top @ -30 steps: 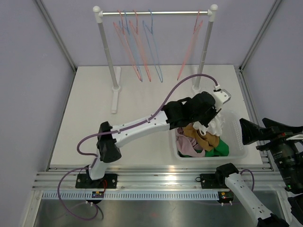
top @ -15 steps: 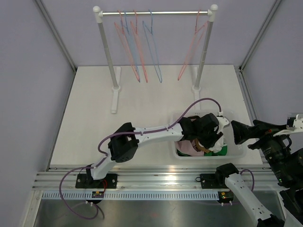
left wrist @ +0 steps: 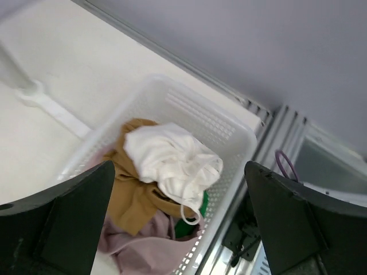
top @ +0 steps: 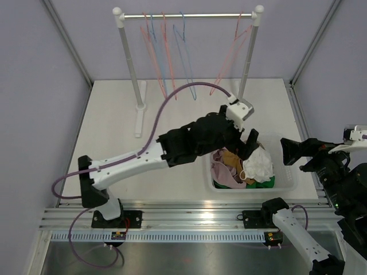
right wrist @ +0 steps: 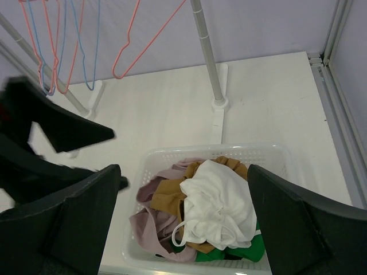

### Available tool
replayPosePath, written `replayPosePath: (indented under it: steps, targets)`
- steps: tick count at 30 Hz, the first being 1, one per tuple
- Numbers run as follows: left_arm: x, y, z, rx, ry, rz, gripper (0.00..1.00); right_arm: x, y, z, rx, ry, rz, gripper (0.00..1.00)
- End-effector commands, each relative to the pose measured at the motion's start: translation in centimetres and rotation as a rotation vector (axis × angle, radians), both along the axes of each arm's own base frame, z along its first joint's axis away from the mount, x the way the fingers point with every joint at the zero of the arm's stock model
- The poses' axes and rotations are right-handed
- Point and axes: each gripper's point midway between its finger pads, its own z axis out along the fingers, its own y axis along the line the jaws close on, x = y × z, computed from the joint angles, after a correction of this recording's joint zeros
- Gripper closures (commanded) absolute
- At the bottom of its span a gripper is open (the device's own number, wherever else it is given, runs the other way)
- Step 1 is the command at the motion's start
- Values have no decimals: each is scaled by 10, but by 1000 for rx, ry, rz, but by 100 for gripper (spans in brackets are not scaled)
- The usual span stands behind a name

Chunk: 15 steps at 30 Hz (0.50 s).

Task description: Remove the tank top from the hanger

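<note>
The left gripper [left wrist: 179,195] gapes wide and empty over the white basket [left wrist: 189,97]. The right gripper [right wrist: 180,220], equally wide, hovers at its right. The white tank top [right wrist: 221,206] lies bunched atop clothes [right wrist: 166,192] inside (far hangers [top: 166,57] bare). Cream table [top: 114,132], lavender walls [top: 34,69].

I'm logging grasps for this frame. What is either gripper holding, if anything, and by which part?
Nothing is held. The left gripper and right gripper are both open and empty; the white top lies loose in the basket.
</note>
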Motion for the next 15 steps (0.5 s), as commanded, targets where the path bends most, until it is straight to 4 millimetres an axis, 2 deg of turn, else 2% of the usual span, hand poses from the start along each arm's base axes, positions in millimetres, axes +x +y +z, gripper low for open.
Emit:
replayPosePath:
  steps: [1, 2, 3, 4, 5, 7, 8, 10, 11, 12, 13, 14, 15]
  targets:
    - [40, 57, 40, -61, -101, 316, 1, 7, -3, -1, -39, 29, -17, 0]
    - [43, 79, 48, -57, -112, 370, 1, 8, -1, -4, -45, 36, -8, 1]
    - [51, 97, 39, -14, -136, 451, 1, 9, -1, -9, -52, 52, -9, 1]
    - [53, 110, 39, -4, -146, 492, 1, 9, -1, -12, -56, 59, -10, 1]
    - [55, 134, 41, 16, -148, 537, 1, 10, -2, -15, -64, 67, -15, 0]
    - [63, 165, 33, 54, -137, 632, 1, 10, -5, -23, -73, 84, -28, 1]
    - [68, 186, 24, 101, -130, 677, 1, 10, -6, -25, -77, 88, -32, 0]
    - [69, 224, 22, 93, -109, 752, 1, 9, -6, -35, -88, 111, -30, 0]
    - [77, 247, 15, 119, -93, 804, 1, 9, -6, -38, -91, 121, -31, 0]
    - [73, 270, 22, 68, -73, 835, 1, 9, -8, -44, -97, 141, -39, 1]
    - [73, 283, 9, 90, -53, 852, 1, 9, -10, -49, -92, 155, -57, 1]
    - [78, 310, 3, 105, -40, 914, 1, 9, -10, -53, -85, 166, -62, 1]
    - [76, 326, 0, 97, -22, 952, 1, 9, -10, -63, -92, 194, -61, 1]
